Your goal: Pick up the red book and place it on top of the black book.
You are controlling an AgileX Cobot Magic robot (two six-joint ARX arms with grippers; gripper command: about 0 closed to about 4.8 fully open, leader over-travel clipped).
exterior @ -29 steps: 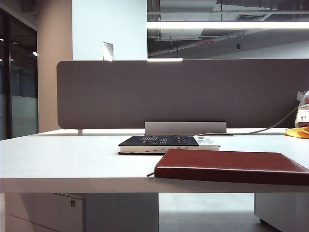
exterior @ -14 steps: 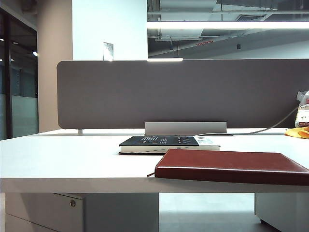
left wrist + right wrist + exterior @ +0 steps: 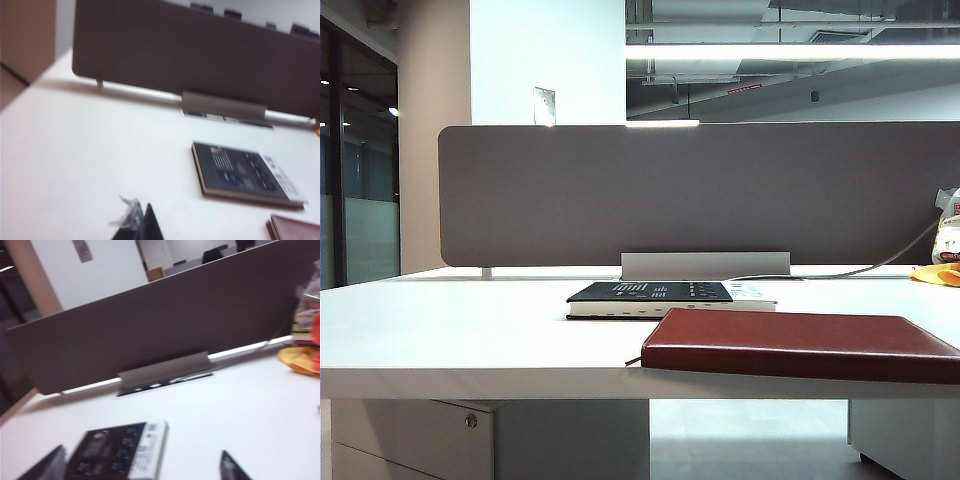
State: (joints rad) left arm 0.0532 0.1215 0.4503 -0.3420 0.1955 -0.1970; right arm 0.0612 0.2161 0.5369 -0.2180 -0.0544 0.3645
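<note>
Black fingertips are all I get of my tools. In the right wrist view the right gripper [image 3: 142,467] shows two dark tips spread wide apart with bare table between them and nothing held; the black book lies partly between them, farther out. In the left wrist view both dark fingers [image 3: 145,227] of the left gripper [image 3: 137,229] poke in, shut together, with a scrap of clear plastic on them. Neither arm shows in the exterior view.

Out from the left gripper lies the thick black book with small white marks and pale page edges [image 3: 245,172], flat on the white table [image 3: 90,165], and a corner of the thin dark red leather-like book [image 3: 295,229] beside it. Only the exterior view gives me the whole red book [image 3: 800,345], flat at the table's near edge, with the black book [image 3: 655,296] just behind it. The right wrist view and the exterior view show an orange-yellow bag [image 3: 302,357] near the grey partition [image 3: 150,330].
</note>
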